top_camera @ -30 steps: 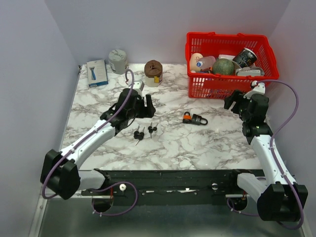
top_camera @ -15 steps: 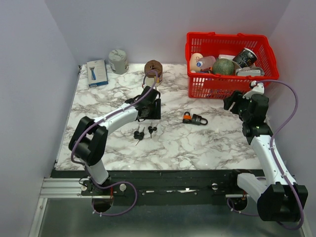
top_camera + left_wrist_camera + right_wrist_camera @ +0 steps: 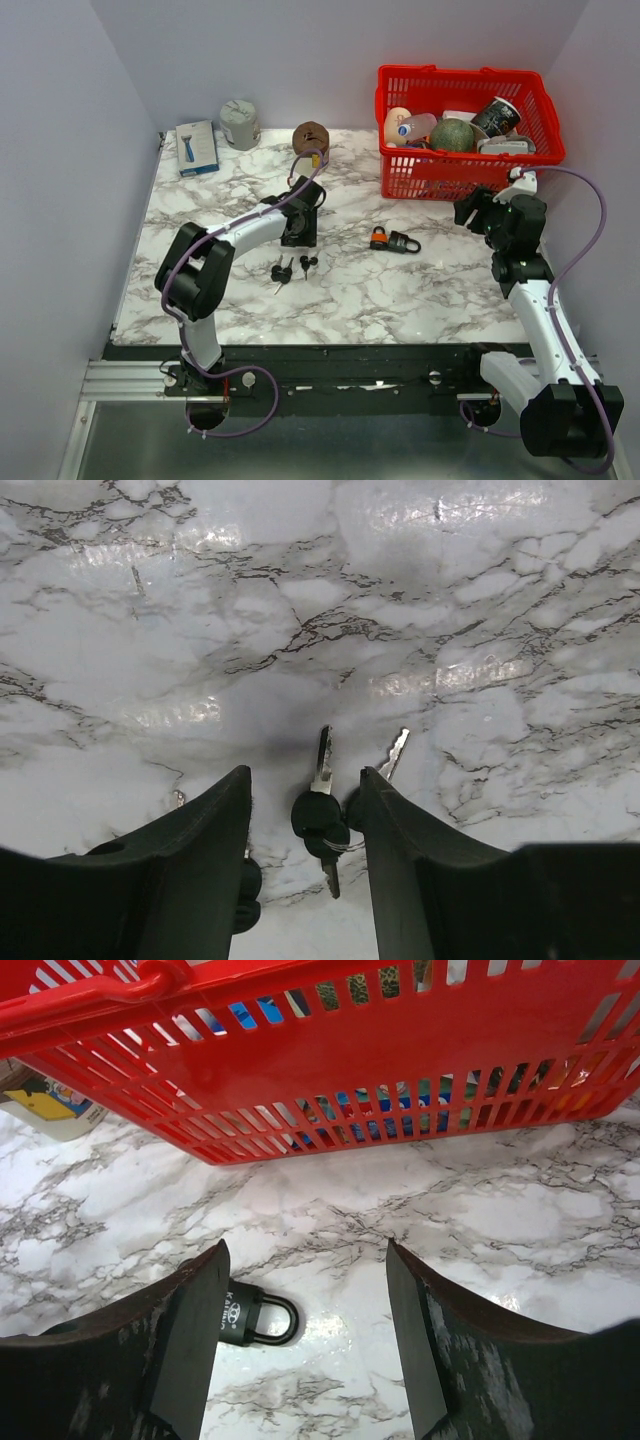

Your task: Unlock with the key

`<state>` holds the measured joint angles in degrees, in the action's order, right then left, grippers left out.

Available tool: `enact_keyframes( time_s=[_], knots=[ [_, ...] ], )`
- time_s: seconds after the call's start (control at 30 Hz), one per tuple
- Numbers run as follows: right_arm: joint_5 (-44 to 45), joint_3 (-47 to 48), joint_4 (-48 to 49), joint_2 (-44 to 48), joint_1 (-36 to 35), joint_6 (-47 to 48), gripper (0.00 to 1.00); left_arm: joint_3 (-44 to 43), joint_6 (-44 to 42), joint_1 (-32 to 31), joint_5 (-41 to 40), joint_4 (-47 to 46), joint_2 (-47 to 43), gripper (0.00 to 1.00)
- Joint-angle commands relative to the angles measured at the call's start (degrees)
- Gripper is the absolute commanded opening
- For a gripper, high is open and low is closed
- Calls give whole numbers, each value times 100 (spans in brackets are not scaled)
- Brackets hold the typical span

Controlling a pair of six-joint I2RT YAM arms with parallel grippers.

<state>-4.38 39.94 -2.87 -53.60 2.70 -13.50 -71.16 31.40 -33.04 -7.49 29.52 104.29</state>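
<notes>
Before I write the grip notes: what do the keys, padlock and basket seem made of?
Keys: glinting bare-metal blades, matte black heads, probably plastic. Padlock: black printed body, material unclear; dark smooth shackle, likely coated steel. Basket: glossy red plastic, judging by its moulded lattice.

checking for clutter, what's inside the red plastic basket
Inside the red plastic basket: a round green ball, a dark can and a pale bottle. Whatever lies beneath them is covered.
</notes>
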Motion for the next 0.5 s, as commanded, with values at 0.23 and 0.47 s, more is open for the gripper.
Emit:
enact_keyframes(
  time_s=[0.23,0.47],
  knots=[
    [-203,-39,-55,-89,20,-48,71,-39,33,25,239,98,346,45],
    [-194,-57,-55,-89,20,-48,71,-30,59,25,274,195,451,37]
  ],
)
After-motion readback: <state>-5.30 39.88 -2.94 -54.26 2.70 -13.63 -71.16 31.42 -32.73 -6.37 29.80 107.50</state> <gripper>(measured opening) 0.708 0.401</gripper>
